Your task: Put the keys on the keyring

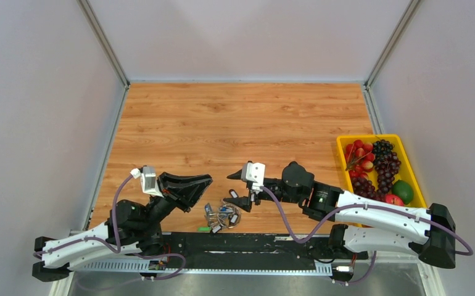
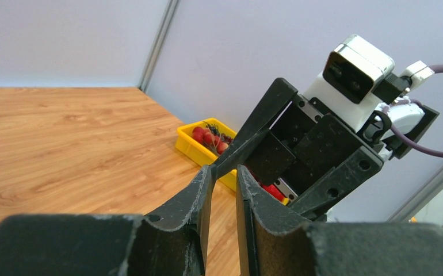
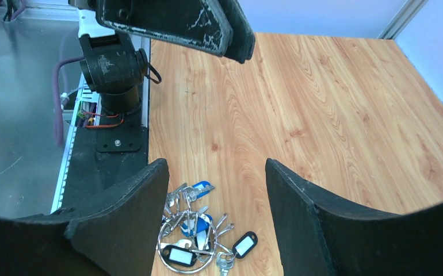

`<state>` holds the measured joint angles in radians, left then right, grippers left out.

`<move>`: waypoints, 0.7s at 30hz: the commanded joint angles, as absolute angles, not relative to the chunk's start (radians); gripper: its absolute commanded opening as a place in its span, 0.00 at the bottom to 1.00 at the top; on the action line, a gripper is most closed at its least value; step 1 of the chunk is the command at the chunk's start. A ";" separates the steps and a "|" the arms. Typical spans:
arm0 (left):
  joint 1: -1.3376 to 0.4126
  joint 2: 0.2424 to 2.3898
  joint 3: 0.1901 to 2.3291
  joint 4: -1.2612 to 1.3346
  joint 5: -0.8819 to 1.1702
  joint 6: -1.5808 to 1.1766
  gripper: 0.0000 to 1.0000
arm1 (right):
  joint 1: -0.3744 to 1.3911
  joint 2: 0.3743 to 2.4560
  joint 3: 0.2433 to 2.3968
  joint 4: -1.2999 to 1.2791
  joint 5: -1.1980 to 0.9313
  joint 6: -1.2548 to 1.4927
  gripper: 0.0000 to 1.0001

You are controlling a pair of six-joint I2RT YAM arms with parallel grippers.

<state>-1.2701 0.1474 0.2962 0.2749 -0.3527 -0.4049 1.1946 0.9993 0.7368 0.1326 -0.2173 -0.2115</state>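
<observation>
Silver ring: the keyring (image 3: 161, 248) lies flat on the worktop (image 1: 241, 123), close to the near edge and about midway between the two arm bases.
Keys: the keys (image 3: 199, 221) are heaped on and around the ring, with blue, black and white tags mixed in. A green tag (image 1: 204, 230) lies a little apart, right at the near edge.
Progress: early, by my reading. Some tags overlap the ring, but I cannot tell whether any key is actually threaded on the wire. Nothing is lifted, so picking up and threading look to be ahead.
Right claw: the right claw (image 3: 213, 168) is spread wide and empty, hanging well above the heap, which shows between its fingers.
Left claw: the left claw (image 2: 225, 169) is pressed nearly together with only a thin slit, pinching nothing. It is raised beside the heap and faces the right claw.
Near edge: tight. The black rail (image 1: 253, 240) runs just beside the heap, so a nudged key could slide onto it.
Open room: bare wood stretches toward the far edge and the left corners.
Right edge: a yellow tray (image 1: 346, 139) of fruit sits well apart from the keys.
</observation>
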 commanded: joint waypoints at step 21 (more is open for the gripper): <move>-1.269 0.067 0.459 -0.162 -0.512 -0.525 0.43 | 1.200 1.164 0.648 0.004 -0.174 0.347 0.60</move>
